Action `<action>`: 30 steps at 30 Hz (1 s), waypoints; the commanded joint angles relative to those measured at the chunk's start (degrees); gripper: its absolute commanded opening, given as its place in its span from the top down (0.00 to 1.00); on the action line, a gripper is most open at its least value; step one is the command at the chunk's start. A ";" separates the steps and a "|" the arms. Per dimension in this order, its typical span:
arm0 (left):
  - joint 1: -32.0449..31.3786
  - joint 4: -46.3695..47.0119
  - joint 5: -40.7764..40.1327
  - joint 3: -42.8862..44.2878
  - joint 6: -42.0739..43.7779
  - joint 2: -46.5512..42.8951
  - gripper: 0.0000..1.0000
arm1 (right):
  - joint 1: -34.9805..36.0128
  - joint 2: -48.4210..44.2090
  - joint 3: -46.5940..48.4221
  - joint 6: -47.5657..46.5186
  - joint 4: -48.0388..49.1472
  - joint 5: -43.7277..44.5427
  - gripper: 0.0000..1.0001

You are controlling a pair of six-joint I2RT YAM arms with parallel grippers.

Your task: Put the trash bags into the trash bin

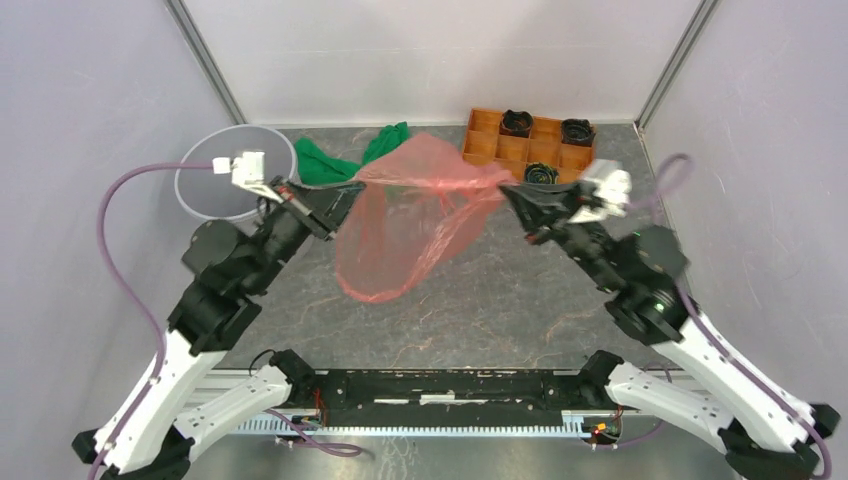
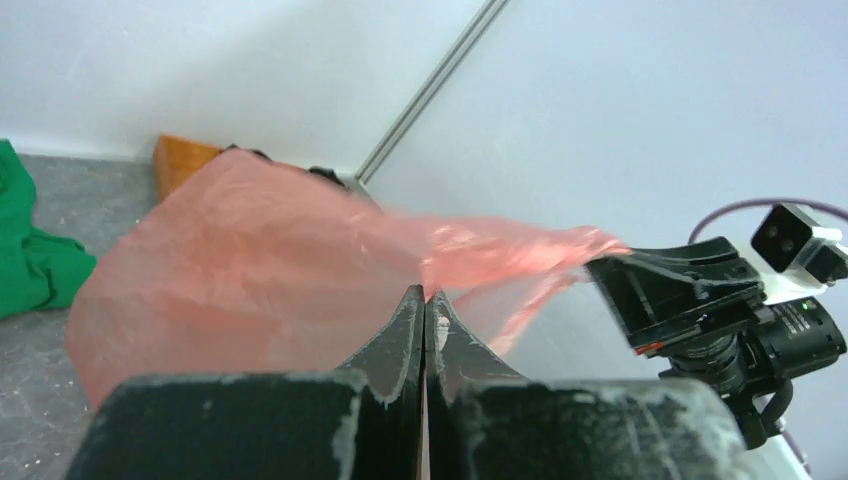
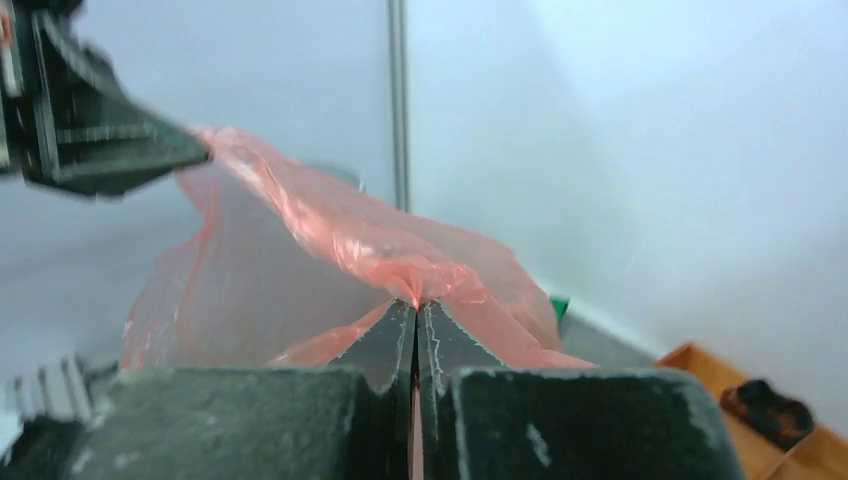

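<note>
While the left claw (image 1: 350, 188) and the right claw (image 1: 507, 192) are each pinching one end of its upper edge, the trash bag (image 1: 410, 215) is hanging stretched between them above the middle of the tabletop (image 1: 520, 300). It is thin, translucent red-orange film, wrinkled and glossy, with its top pulled into a taut band and its body sagging toward the near side. Both wrist views are showing fingertips pressed together with plastic bunching between them. Whether the bag's lower end is touching the tabletop cannot be told.

The trash bin (image 1: 200, 190) is standing at the far left, apart from the bag, and the left arm's wrist camera (image 1: 243, 165) is overlapping its rim in the top view. A green cloth (image 1: 325, 162) is lying between bin and bag, partly behind the film. An orange-brown tray (image 1: 488, 140) is sitting at the back right, holding black objects (image 1: 517, 122).
</note>
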 commanded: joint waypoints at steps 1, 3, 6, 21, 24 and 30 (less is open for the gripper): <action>0.05 -1.66 -4.22 -7.52 0.54 -2.31 0.98 | 0.10 -1.87 -6.18 -0.34 0.66 7.72 0.99; 0.05 -5.44 -6.60 -12.97 -1.14 -2.88 0.98 | 0.07 0.49 -10.50 0.79 -1.91 8.14 1.00; 0.05 -14.21 -11.32 -17.17 -2.71 -4.62 0.98 | 0.05 3.28 -18.28 2.44 -3.54 5.33 1.00; 0.04 -8.57 2.25 1.04 4.02 0.68 0.98 | -0.04 9.45 -1.15 -3.12 -10.60 17.98 0.97; 0.05 -6.24 4.27 0.88 3.44 3.39 0.98 | -0.13 9.45 -1.89 -2.47 -12.07 20.66 0.76; 0.05 -2.68 8.15 0.83 3.37 9.88 0.98 | -0.05 7.73 -3.30 -5.73 -17.56 17.60 0.46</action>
